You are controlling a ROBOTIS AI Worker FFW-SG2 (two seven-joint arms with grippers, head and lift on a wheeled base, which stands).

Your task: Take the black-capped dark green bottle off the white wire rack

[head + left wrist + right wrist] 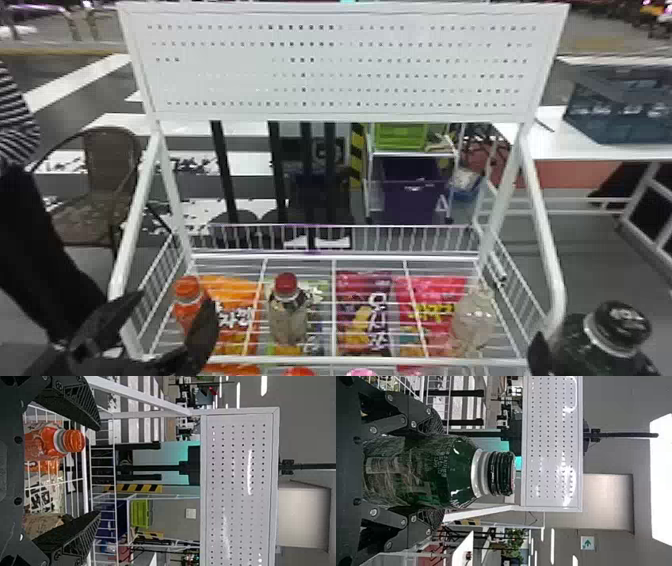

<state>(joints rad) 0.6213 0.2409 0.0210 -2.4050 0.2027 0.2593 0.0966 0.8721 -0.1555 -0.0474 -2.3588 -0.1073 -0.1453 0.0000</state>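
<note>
Black-capped dark green bottle (620, 327), near upright, is in the robot's right gripper (435, 471), just outside the right front corner of the white wire rack (370, 360). The two black fingers press on opposite sides of its body, below the pale neck ring, so the long axis of the bottle runs across the fingers, cap above them. As I judge it from here, the bottle is off the shelf, and what remains is to take it farther out to the robot's right, away from the rack's slanted side post, which it could knock if it swung back inward. The left gripper (99, 471) is the farther one, across at the rack's left front corner, fingers spread wide and grasping nothing, near an orange-capped bottle (73, 440). On the wire shelf between the two arms stand a red-capped bottle (287, 320) and, near the right side, a clear bottle (472, 322); flat snack bags lie behind and beneath them, one orange (235, 287), one purple (345, 305), one red (435, 287). A white perforated panel (225, 75) rises at the back. Past it are a bright green crate (400, 136) above a dark purple bin (412, 200), a brown chair (107, 155) to the left, and a white table (545, 145) with a blue-grey crate (620, 115) to the right.
</note>
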